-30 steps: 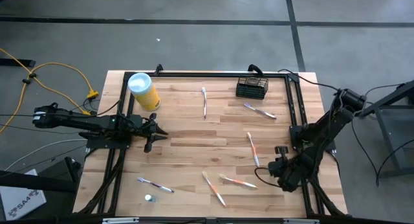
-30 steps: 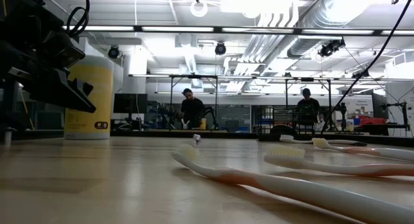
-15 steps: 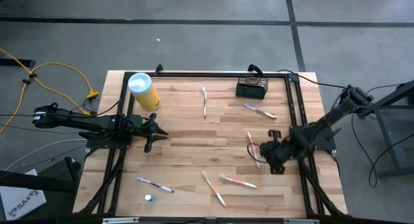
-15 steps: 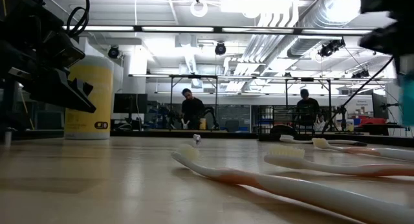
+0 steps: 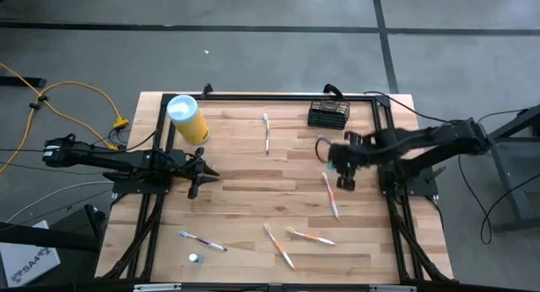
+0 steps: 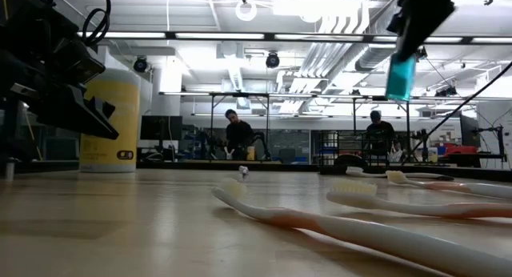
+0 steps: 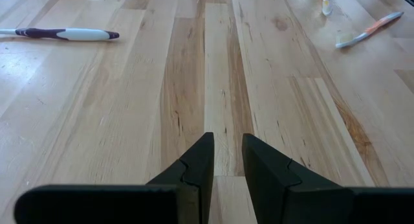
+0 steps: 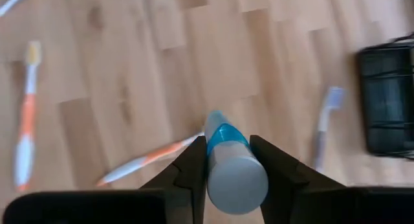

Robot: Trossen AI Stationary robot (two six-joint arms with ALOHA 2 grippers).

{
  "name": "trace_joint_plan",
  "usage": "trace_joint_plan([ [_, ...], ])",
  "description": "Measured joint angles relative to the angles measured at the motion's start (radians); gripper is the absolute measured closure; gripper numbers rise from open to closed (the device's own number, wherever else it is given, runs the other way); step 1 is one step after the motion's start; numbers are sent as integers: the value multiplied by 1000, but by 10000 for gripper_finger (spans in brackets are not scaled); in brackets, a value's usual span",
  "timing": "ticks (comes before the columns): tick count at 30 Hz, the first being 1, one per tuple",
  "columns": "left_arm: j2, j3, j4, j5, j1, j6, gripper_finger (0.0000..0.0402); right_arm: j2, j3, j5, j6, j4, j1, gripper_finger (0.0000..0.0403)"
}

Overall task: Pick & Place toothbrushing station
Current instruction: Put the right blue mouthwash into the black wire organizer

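- My right gripper pinched a blue-and-white tube above the table.
- The toothbrushing station sat at one o'clock from the table's centre.
- The station's wire mesh looked light and stiff; I judged its rim the best hold.
- My left gripper waited at nine o'clock, jaws narrowly parted, empty.

A robotics lab or industrial workshop. The low view looks past the wooden desk into a wide hall with exposed white ceiling ducts, strip lights, black metal frames and more workstations, where two people stand far off. From above, bare concrete floor and a loose yellow cable surround the desk.
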Motion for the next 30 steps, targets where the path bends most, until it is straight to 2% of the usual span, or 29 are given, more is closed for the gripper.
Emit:
trace_joint_plan([
  [7,0,0,0,0,0,0,325,0,54,-49,-157,-10,-235,313],
  [16,0,0,0,0,0,0,325,24,58,-97,-317,43,-489,313],
  [30,0,0,0,0,0,0,325,82,60,-141,-492,150,-748,313],
])
